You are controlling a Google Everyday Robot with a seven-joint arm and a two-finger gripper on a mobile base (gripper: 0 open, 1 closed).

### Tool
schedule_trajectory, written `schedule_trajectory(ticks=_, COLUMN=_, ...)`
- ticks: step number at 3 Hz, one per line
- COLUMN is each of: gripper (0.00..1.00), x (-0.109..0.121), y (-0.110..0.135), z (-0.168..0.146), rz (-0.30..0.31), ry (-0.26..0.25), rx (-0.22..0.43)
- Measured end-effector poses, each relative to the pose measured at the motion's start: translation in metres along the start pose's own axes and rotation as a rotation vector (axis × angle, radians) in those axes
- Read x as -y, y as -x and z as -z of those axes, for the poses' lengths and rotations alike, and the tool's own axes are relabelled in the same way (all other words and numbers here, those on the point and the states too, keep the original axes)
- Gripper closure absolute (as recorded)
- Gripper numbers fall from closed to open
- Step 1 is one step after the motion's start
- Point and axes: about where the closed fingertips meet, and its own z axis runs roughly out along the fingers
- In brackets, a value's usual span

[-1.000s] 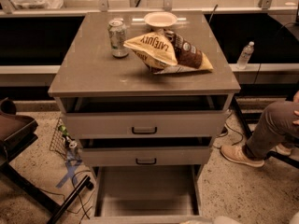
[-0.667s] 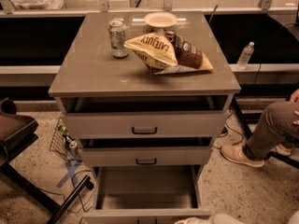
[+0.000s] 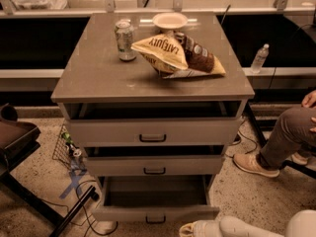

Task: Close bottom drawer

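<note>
Standing pulled out, bottom drawer (image 3: 155,204), gripper (image 3: 197,228) beside its front's right end (grip unclear)

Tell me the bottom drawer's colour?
Grey bottom drawer, camera view; claw beside its front, lower right.

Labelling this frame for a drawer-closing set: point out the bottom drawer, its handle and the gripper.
bottom drawer (image 3: 123,213), camera view, on its flat front panel, left of the handle.
handle (image 3: 155,220), camera view, on the dark bar's middle.
gripper (image 3: 197,229), camera view, on its pale end at the bottom edge.
</note>
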Motion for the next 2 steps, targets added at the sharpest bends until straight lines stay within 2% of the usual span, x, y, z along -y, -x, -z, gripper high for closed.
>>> schedule_trajectory(ticks=1, gripper=1.00, x=0.021, y=-0.005, z=-0.012, rz=0.006, ry=0.001, rx=-0.003)
schedule_trajectory(ticks=2, gripper=1.00, x=0.066, y=-0.017, z=-0.037, rz=0.014, ry=0.001, rx=-0.013)
